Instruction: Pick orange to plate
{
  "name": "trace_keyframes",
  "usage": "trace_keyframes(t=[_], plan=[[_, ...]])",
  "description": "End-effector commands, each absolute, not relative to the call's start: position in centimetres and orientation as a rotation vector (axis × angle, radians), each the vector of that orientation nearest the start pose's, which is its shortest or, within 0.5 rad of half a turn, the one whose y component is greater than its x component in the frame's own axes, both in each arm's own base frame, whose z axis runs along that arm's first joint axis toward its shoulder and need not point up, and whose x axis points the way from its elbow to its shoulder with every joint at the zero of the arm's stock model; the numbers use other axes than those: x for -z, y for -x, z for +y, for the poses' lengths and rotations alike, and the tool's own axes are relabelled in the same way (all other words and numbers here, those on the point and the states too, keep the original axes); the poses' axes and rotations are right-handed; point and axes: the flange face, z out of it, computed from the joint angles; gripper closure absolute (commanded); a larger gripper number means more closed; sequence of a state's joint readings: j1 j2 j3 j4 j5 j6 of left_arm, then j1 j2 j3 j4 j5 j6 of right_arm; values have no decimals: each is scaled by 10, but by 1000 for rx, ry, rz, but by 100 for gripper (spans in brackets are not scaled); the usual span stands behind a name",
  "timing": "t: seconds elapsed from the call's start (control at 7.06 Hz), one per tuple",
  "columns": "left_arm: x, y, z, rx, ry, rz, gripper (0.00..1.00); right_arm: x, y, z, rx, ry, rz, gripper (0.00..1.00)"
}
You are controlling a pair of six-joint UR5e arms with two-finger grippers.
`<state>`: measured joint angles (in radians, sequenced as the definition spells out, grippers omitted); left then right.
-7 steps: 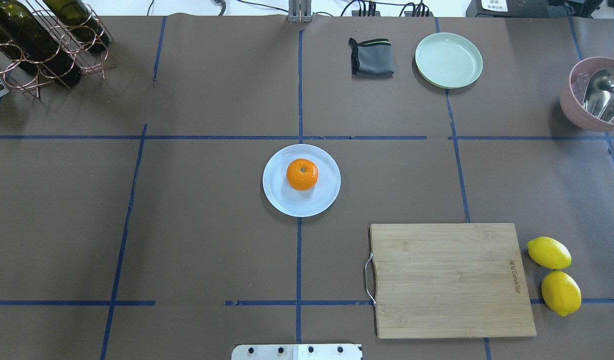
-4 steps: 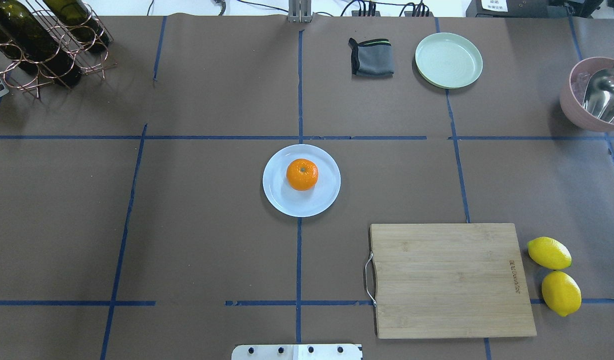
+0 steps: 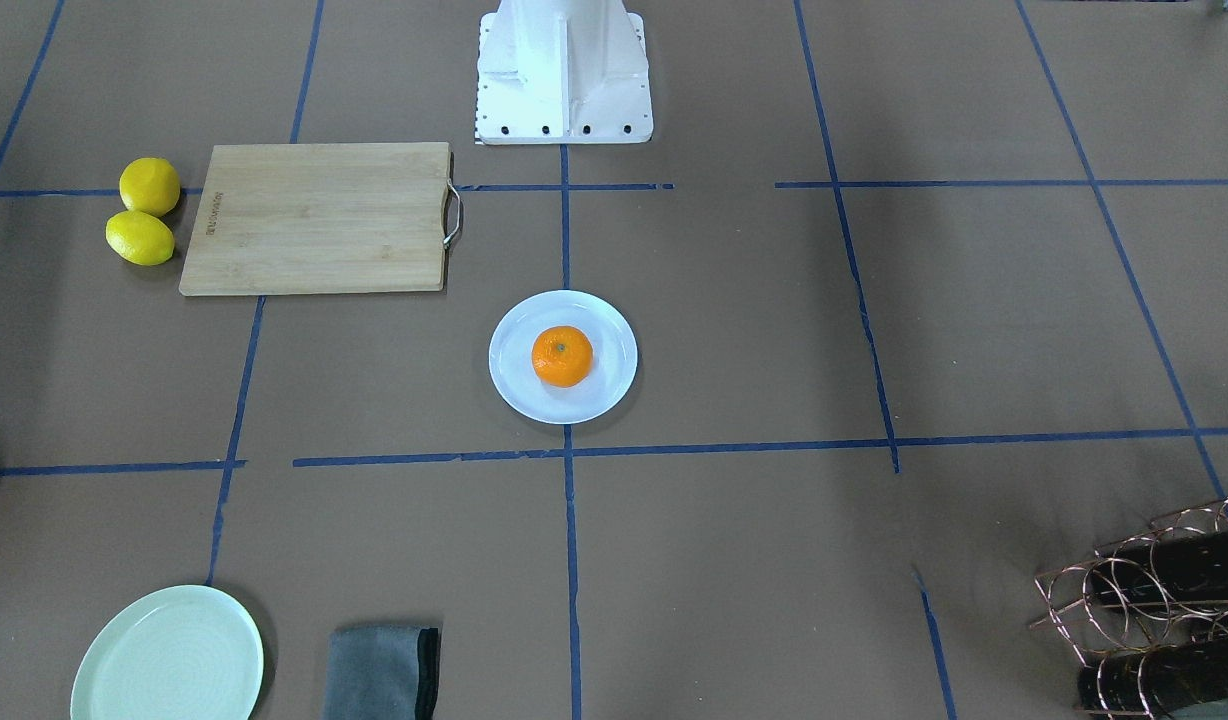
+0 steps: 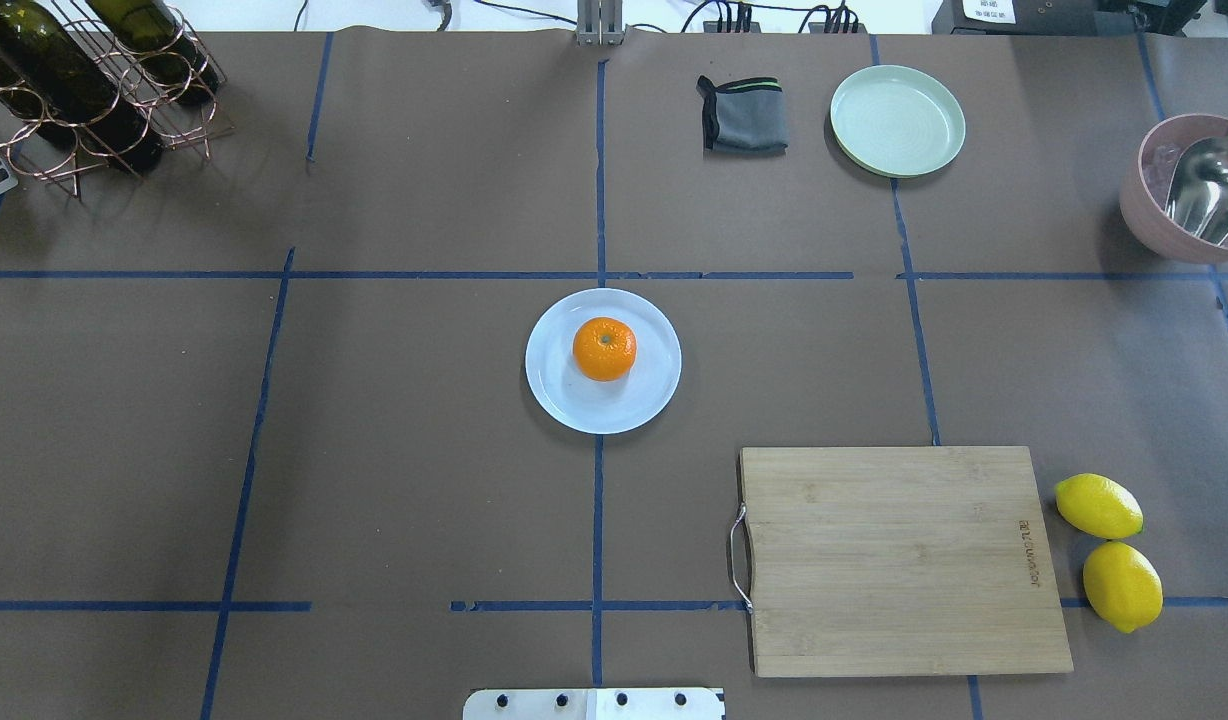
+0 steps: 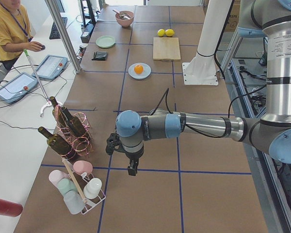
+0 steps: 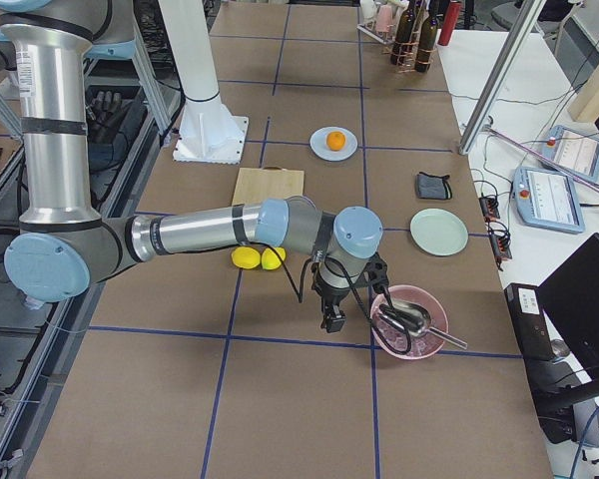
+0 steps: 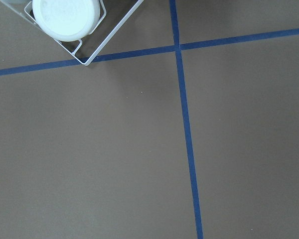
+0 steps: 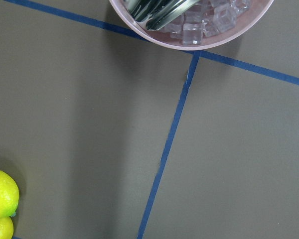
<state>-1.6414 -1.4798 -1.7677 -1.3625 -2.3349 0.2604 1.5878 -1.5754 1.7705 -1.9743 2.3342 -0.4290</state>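
Note:
The orange [image 4: 604, 349] sits upright on the white plate [image 4: 556, 392] at the middle of the table, its stem spot facing up. The front-facing view shows the same orange [image 3: 562, 356] on the plate [image 3: 510, 386]. Neither arm is near it. In the exterior left view my left gripper [image 5: 131, 171] hangs over bare table beside the bottle rack, far from the plate. In the exterior right view my right gripper [image 6: 331, 321] hangs between the lemons and the pink bowl. I cannot tell whether either one is open or shut; the wrist views show no fingers.
A wooden cutting board [image 4: 904, 560] lies near right, with two lemons [image 4: 1098, 506] beside it. A pale green plate [image 4: 897, 121] and grey cloth [image 4: 744, 115] lie at the far right. A pink bowl [image 4: 1164, 215] holds ice and a scoop. A wine rack [image 4: 84, 90] stands far left.

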Motion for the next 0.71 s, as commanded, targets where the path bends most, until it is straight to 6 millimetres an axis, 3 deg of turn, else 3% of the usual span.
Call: trace_keyframes(t=[0.0,0.42,0.57], plan=[[-633,93,-437,-137,-8,763,0,-605,-72,-464,311,30,-789,0],[-638,92,-433,-127,-1,774,0,-608,-67,-467,333,12,-782,0],[-633,93,-437,-130,-8,773,0,-619,-67,-472,344,-20,-777,0]])
